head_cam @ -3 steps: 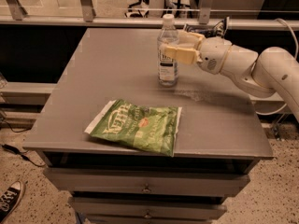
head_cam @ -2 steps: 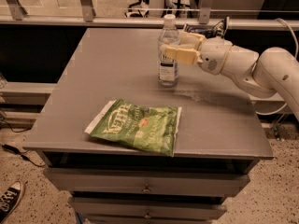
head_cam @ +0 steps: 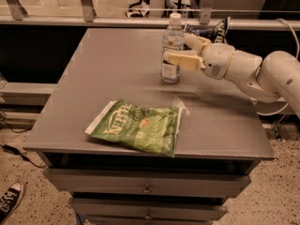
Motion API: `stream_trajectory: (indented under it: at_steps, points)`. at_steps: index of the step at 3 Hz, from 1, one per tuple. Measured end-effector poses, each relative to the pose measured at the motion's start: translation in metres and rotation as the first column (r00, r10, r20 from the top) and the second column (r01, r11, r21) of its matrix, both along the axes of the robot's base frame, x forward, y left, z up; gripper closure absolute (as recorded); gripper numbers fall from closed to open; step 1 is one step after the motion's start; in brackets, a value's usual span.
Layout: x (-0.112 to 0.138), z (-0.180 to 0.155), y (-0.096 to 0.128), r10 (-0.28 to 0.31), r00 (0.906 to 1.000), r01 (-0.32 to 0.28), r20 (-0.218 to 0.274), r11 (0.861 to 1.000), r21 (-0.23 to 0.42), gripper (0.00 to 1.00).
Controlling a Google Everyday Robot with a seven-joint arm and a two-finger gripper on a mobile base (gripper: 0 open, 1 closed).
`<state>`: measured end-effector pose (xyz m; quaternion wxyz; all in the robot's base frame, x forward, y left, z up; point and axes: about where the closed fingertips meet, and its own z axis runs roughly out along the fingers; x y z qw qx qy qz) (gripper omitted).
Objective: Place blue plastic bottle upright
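Observation:
The blue plastic bottle (head_cam: 171, 64), clear with a white cap and a pale label, stands upright on the grey table (head_cam: 112, 74), toward the far right. My gripper (head_cam: 176, 47) reaches in from the right at the bottle's mid height. Its cream fingers (head_cam: 180, 59) sit on either side of the bottle, one in front and one behind, wide open. The white arm (head_cam: 262, 74) runs off to the right edge.
A green snack bag (head_cam: 137, 128) lies flat near the table's front edge. A dark blue crinkled bag (head_cam: 213, 31) lies at the far edge behind my gripper. A metal railing (head_cam: 117, 20) runs behind the table. Drawers (head_cam: 147, 189) are below the top.

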<state>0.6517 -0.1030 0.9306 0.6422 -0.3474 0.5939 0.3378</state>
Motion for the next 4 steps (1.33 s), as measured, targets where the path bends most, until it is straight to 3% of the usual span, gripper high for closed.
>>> stream_trajectory:
  at_steps: [2,3,4]
  points:
    - [-0.010,-0.003,-0.014,0.006,0.9999,-0.006,0.012,0.998,-0.068,0.00]
    - [-0.020,0.006,-0.046,0.009,0.9992,-0.002,0.039,0.983,-0.182,0.00]
    - [-0.025,0.006,-0.052,0.024,0.9989,-0.015,0.041,0.977,-0.210,0.00]
